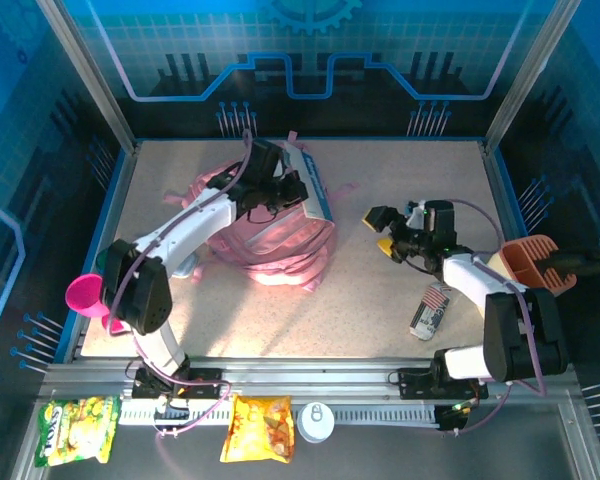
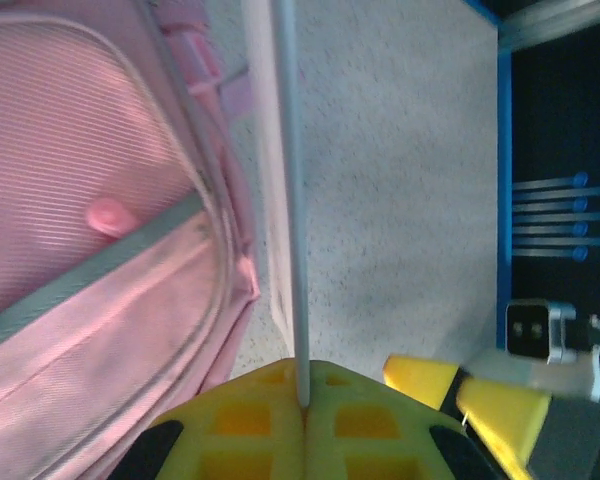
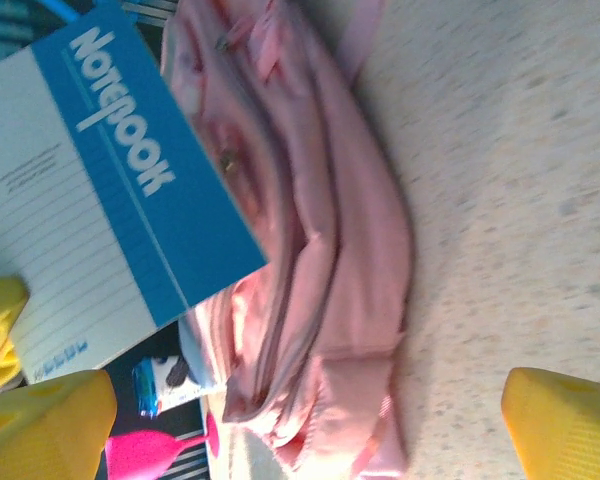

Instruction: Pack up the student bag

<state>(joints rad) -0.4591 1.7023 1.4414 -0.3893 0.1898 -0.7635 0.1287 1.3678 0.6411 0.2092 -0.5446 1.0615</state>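
The student bag (image 1: 265, 245) is a soft pink backpack lying left of the table's middle. My left gripper (image 1: 292, 192) hangs over its far right side, shut on a blue and white notebook (image 1: 315, 190). In the left wrist view the notebook (image 2: 285, 200) stands edge-on, pinched between the yellow fingers (image 2: 250, 420), with the bag (image 2: 100, 200) to its left. My right gripper (image 1: 379, 231) hovers to the right of the bag, open with nothing between its fingers. The right wrist view faces the bag (image 3: 330, 260) and the notebook's cover (image 3: 110, 190), with its yellow fingertips (image 3: 40, 425) wide apart.
A pink cup (image 1: 84, 295) sits at the table's left edge. A can with red and white stripes and an orange slotted holder lie to the right. Snack packets (image 1: 258, 428) and a white can rest below the front rail.
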